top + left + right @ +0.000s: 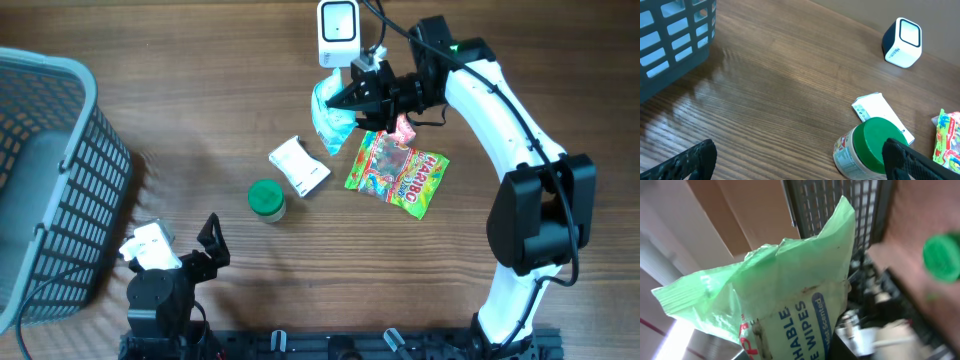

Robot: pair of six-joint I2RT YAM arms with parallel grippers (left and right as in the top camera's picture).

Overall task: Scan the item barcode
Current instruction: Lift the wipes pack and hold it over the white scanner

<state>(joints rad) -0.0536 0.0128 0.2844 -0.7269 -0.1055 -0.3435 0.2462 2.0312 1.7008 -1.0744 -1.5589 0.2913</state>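
Observation:
A pale green pack of wipes [330, 118] hangs just below the white barcode scanner [338, 32] at the table's far side, with my right gripper [354, 97] shut on its right edge. In the right wrist view the pack [790, 295] fills the frame, its label printed "wipes", and hides the fingers. I see no barcode on it. My left gripper [205, 245] rests open near the front left; its fingers [690, 160] stand wide apart with nothing between them, the right one beside a green-lidded jar [875, 147].
A Haribo bag [398, 172] lies under the right arm. A white packet [300, 165] and the green-lidded jar [266, 198] sit mid-table. A grey mesh basket [50, 180] stands at the left edge.

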